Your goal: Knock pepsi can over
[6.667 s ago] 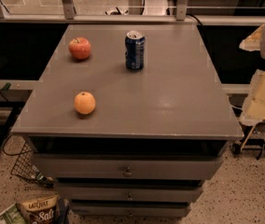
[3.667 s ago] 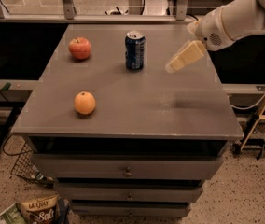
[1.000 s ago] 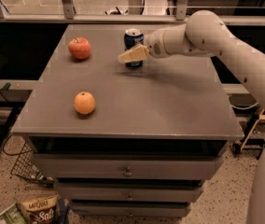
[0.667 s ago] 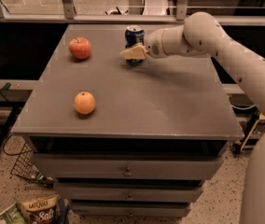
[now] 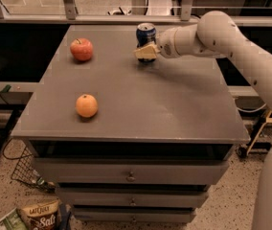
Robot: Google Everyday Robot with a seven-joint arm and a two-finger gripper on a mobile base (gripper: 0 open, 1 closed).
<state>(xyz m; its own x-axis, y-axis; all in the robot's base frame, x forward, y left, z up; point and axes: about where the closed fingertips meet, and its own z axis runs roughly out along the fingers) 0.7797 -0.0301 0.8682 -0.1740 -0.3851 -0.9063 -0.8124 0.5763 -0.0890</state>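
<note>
The pepsi can (image 5: 145,34) is dark blue with a silver top and stands upright near the far edge of the grey table (image 5: 174,99). My gripper (image 5: 144,52) reaches in from the right on a white arm and sits right in front of the can's lower half, covering it. It seems to touch the can.
A red apple (image 5: 81,49) lies at the far left of the table and an orange (image 5: 86,105) at the front left. The table has drawers below. A snack bag (image 5: 40,215) and a wire basket (image 5: 23,172) are on the floor at the left.
My gripper swung in from the right to the can. The can has shifted toward the far edge and still stands upright.
</note>
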